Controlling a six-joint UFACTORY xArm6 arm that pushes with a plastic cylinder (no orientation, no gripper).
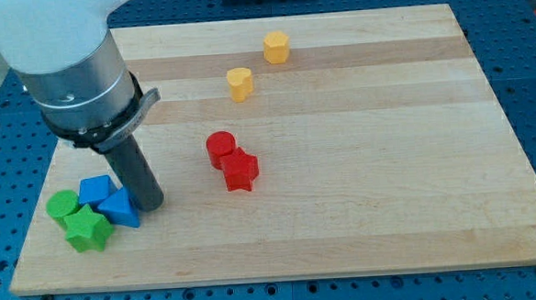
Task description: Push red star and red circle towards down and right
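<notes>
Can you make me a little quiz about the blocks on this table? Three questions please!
1. True or false: the red circle and the red star are touching each other.
2. Which blocks sit nearest my tip?
A. the yellow ones
B. the blue ones
C. the red ones
3. Fill in the missing word: the two yellow blocks sit near the view's ____ edge of the wooden board.

Key:
1. True. The star sits against the circle, on its lower right.
2. B. The blue blocks lie right beside my tip, with the green blocks just past them.
3. top
</notes>
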